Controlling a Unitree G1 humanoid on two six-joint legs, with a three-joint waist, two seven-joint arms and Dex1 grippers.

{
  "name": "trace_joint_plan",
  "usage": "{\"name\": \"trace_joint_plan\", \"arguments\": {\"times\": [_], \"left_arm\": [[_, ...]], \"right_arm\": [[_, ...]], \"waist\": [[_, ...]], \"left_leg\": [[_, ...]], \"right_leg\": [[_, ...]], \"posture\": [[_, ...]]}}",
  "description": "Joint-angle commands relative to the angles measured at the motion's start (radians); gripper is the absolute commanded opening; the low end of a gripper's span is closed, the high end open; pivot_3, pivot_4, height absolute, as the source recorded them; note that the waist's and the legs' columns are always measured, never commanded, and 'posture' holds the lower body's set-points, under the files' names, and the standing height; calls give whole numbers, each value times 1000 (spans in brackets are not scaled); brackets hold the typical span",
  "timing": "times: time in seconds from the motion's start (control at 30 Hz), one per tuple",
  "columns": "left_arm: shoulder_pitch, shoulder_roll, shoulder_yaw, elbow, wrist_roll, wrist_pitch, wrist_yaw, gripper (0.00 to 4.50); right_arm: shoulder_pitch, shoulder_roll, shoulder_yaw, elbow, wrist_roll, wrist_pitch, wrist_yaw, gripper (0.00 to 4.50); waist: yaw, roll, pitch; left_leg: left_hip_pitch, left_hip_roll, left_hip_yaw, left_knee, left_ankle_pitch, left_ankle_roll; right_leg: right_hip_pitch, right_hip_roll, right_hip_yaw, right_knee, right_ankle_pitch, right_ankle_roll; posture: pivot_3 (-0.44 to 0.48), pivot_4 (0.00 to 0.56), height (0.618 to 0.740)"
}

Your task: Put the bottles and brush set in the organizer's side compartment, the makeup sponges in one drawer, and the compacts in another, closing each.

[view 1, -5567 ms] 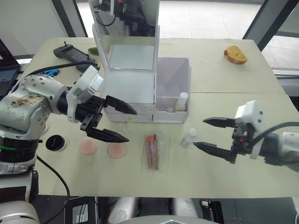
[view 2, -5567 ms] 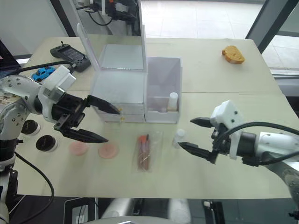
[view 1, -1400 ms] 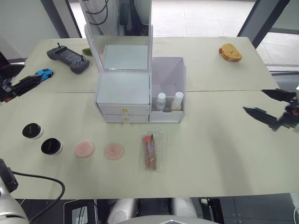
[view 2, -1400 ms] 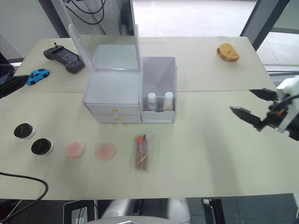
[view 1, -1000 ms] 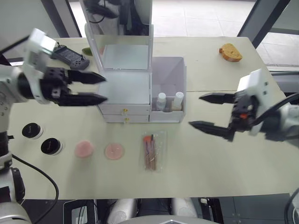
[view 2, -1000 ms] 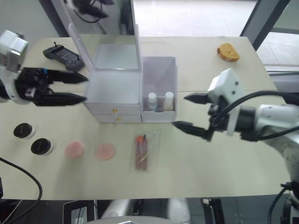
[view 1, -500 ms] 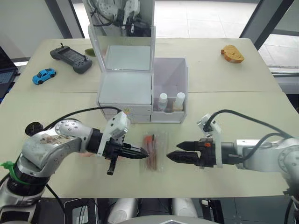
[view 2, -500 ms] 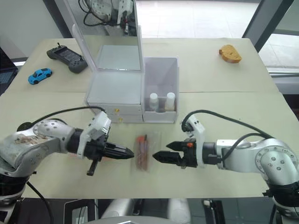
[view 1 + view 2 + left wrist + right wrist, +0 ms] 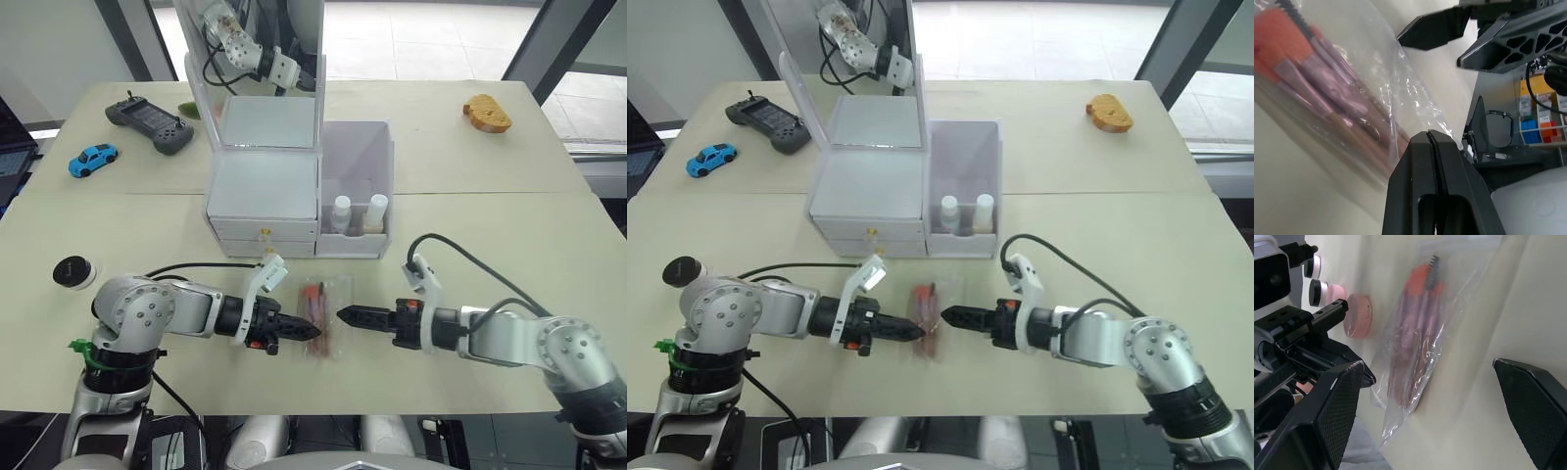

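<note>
- Beside the brush set (image 9: 320, 315), just in front of the organizer (image 9: 294, 186), we are now closing in from both sides.
- We are pressing the left gripper (image 9: 312, 332) shut and keeping the right gripper (image 9: 1430, 401) open, so pickup is starting.

A pale cream bench (image 9: 509, 225) is seen carrying several stray items. A dark grey game controller (image 9: 149, 121) is laid near the far left corner, and a small blue toy car (image 9: 92, 158) is set near it, closer to the left edge. A green object (image 9: 193, 109), mostly hidden, is glimpsed just beside the controller. An orange-brown, bread-like piece (image 9: 492, 113) is placed well apart, toward the far right corner.
</note>
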Motion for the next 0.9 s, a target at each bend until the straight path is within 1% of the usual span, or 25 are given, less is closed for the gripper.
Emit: {"name": "trace_joint_plan", "arguments": {"times": [0.03, 0.13, 0.23, 0.3, 0.43, 0.63, 0.73, 0.9], "left_arm": [[6, -24, -7, -1, 18, 8, 79, 42], [9, -41, -34, 72, 70, 8, 160, 42], [10, -57, -17, 100, 38, 8, 197, 42], [18, -47, -31, 86, 20, 8, 205, 42], [41, -59, -35, 72, -3, 8, 232, 42], [46, -60, -19, 70, -27, 8, 272, 42], [45, -68, -13, 72, -33, 8, 290, 0], [49, -72, -3, 68, -47, 8, 310, 0]], "right_arm": [[-11, 55, 2, 25, 25, -7, -12, 4500], [-13, 140, 0, 89, 25, -2, -4, 4500], [-34, 201, 3, 156, 25, 20, -9, 4500], [-66, 216, 27, 192, 25, 47, -10, 4500], [-135, 256, 72, 289, 14, 97, -7, 4500], [-201, 283, 112, 408, -62, 218, 82, 4500], [-237, 284, 117, 482, -154, 281, 151, 3880], [-294, 292, 93, 564, -295, 365, 280, 2160]], "waist": [[0, 0, 0], [1, 0, 0], [1, 0, -2], [0, 0, -2], [-2, 0, -4], [-2, -1, -8], [-3, 0, -12], [-3, 0, -17]], "left_leg": [[0, 0, 0, 0, 0, 0], [2, 0, 1, -2, 0, 0], [7, 0, 2, -4, 0, 0], [8, 0, 2, -5, 0, 0], [10, 0, 2, -6, 0, 0], [10, 0, 2, -7, 0, 0], [10, 1, 2, -8, 0, 0], [10, 0, 2, -8, 0, 0]], "right_leg": [[0, 0, 0, 0, 0, 0], [2, 0, 1, -1, 0, 0], [4, 0, 2, -1, 0, 0], [5, 1, 3, -1, 0, 0], [4, 2, 6, -1, 0, 0], [3, 3, 10, -1, 0, 0], [3, 5, 13, -1, 0, 0], [2, 5, 19, -1, 0, 0]], "posture": [[0, 150, 734], [0, 150, 734], [0, 150, 734], [0, 150, 734], [0, 150, 734], [0, 150, 734], [0, 150, 734], [0, 150, 734]]}}
